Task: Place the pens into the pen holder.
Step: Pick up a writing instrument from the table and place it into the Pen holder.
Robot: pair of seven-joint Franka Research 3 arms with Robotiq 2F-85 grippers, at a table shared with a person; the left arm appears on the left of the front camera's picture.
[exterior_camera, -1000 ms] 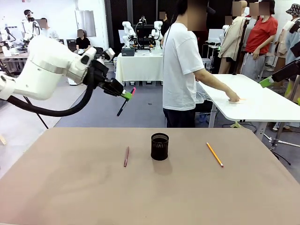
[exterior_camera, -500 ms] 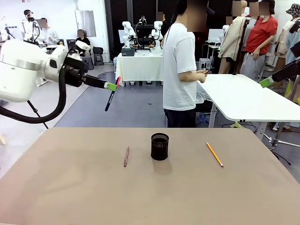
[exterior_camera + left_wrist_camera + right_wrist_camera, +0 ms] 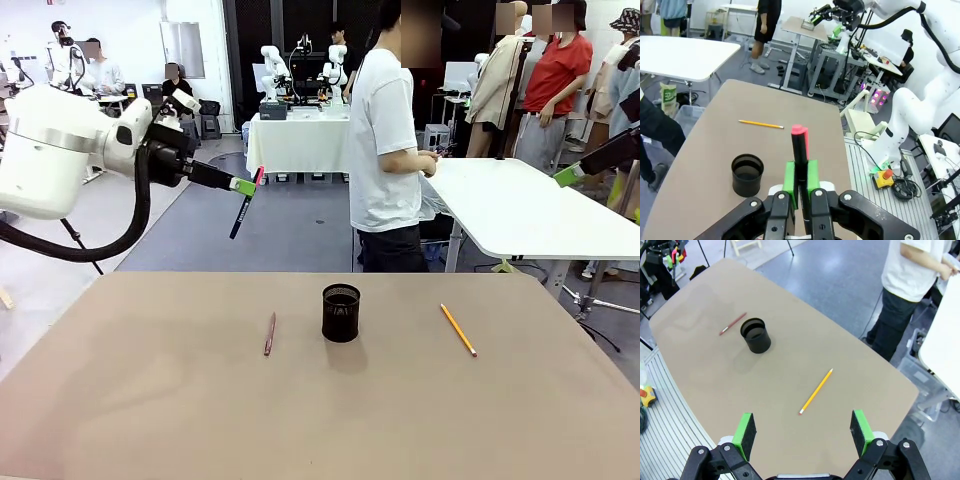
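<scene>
White left arm (image 3: 70, 150) (raised high) clamps red-and-black pen (image 3: 244, 210) in gripper (image 3: 244, 186).

The left hand (image 3: 246, 186), clamped on the red-and-black pen (image 3: 244, 208), now sits higher above the brown desk (image 3: 150, 400) and farther toward the robot's left than a second ago. Over the last half second it edges slightly back toward the middle. The pen travels with it, hanging tilted, pink end up. The left arm (image 3: 70, 150) behind it is raised and drawn back too. The person (image 3: 385, 140) no longer reaches across the white desk (image 3: 530, 215). That arm is now bent, held in front of the body.
</scene>
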